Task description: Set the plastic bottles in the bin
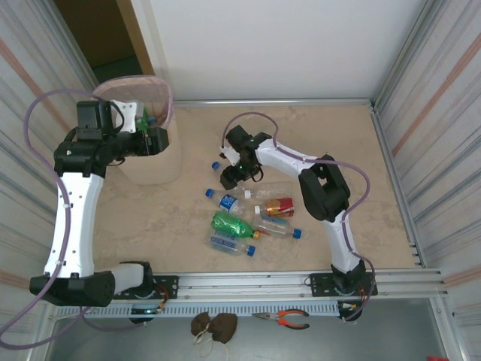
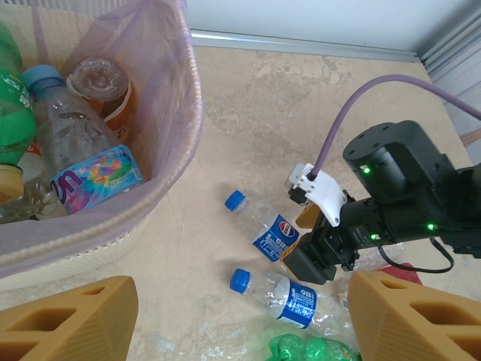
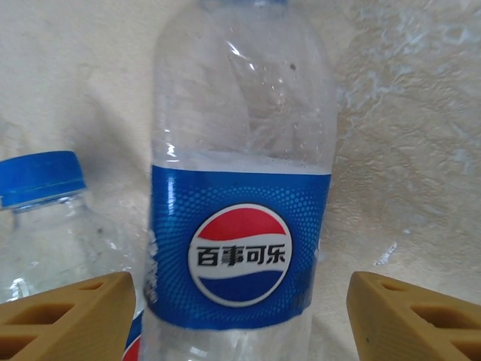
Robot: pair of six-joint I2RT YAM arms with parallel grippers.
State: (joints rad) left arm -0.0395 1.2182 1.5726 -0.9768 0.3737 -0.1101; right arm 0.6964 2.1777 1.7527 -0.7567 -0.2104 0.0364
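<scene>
Right fingers [image 3: 68,316] stand apart astride the Pepsi bottle [image 3: 240,226]; we judge pickup underway, closing next. Left fingers [image 2: 71,320] hang apart, empty, by the bin [image 2: 194,105].

Beige marbled worktop [image 1: 316,143], white back wall [image 1: 285,45], striped curtain-like side walls [image 1: 443,90]. Aluminium rail [image 1: 248,282] along near edge. Orange-handled pliers [image 1: 282,320] on grey ledge [image 1: 376,338] below. Soft, even light.

The beige marbled table [image 1: 338,135] bears scattered plastic bottles [image 1: 231,224] (one green) and the bin [image 1: 150,169].
</scene>
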